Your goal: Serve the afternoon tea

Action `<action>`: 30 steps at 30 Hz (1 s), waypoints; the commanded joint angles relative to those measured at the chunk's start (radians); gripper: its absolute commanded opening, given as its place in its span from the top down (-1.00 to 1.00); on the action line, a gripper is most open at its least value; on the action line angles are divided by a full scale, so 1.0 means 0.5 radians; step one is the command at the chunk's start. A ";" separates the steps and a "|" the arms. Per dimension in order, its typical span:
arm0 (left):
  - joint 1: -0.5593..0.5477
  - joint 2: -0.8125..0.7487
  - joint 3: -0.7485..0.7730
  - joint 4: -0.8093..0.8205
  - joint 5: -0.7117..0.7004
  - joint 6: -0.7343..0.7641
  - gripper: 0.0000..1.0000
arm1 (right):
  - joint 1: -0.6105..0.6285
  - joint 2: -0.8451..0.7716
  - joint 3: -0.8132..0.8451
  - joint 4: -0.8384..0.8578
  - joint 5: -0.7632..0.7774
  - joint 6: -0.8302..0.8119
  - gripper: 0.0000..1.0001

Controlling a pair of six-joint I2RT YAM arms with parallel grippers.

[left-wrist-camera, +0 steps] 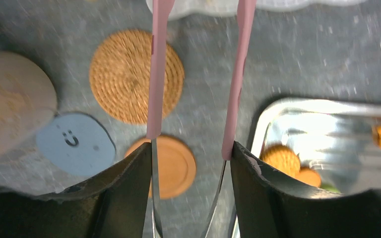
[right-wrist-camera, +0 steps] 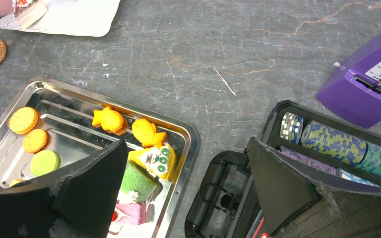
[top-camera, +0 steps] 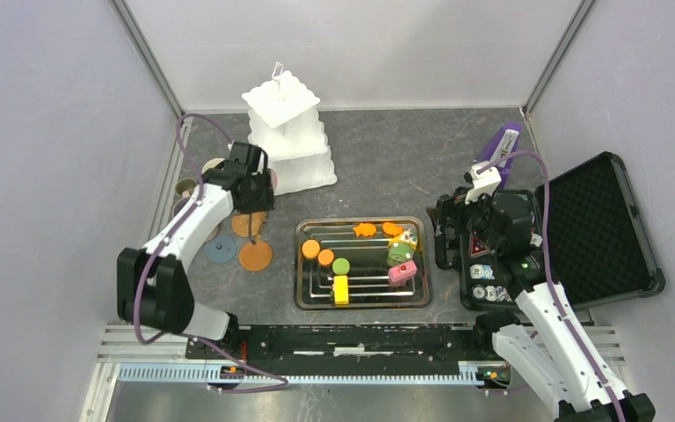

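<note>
My left end effector [left-wrist-camera: 191,148] grips pink tongs [left-wrist-camera: 155,74]; my right end effector [right-wrist-camera: 186,144] is open. Three biscuits [right-wrist-camera: 23,120], two fish cakes [right-wrist-camera: 108,119].

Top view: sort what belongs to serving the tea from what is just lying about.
For the tea: stand, tray, cakes, biscuits, mugs, tongs in the left fingers.
Lying about: chip case, chips, metronome.
</note>
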 commanded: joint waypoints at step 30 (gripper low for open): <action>-2.030 -0.023 0.011 0.135 0.023 0.595 -0.26 | -0.007 -0.094 -0.027 0.021 0.061 0.003 -0.96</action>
